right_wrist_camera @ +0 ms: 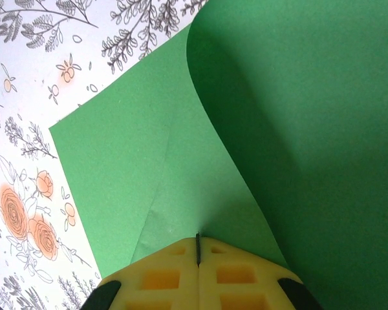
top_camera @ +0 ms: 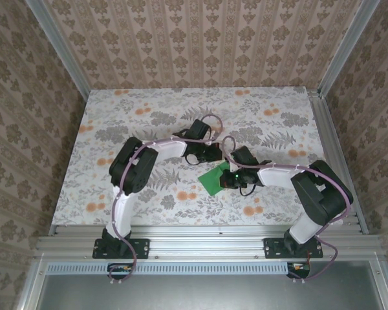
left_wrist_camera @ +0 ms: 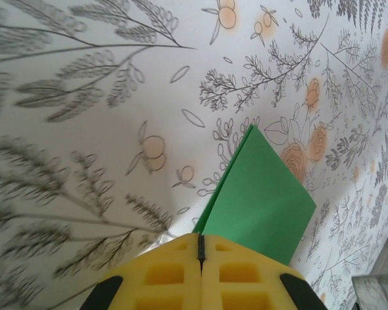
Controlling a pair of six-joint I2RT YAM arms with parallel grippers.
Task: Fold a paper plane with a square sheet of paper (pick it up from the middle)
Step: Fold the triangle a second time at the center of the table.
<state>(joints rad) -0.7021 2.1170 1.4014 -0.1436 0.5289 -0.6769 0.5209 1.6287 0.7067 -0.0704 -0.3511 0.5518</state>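
Note:
The square sheet of paper [top_camera: 211,180] is bright green and lies mid-table between both grippers, partly bent. In the left wrist view the paper [left_wrist_camera: 265,194] rises off the tabletop, its near edge running into the closed yellow jaws of my left gripper [left_wrist_camera: 200,240], which sits at the sheet's far corner [top_camera: 212,155]. In the right wrist view the paper [right_wrist_camera: 116,155] shows a diagonal crease, and one flap curls up high on the right. My right gripper [right_wrist_camera: 198,240] is shut, its tips pinching the sheet [top_camera: 227,179].
The floral tabletop [top_camera: 149,116] spreads around the paper. Aluminium rails [top_camera: 200,236] run along the near edge, and patterned walls close in the other sides. Both arms' elbows [top_camera: 132,169] stand left and right of the sheet.

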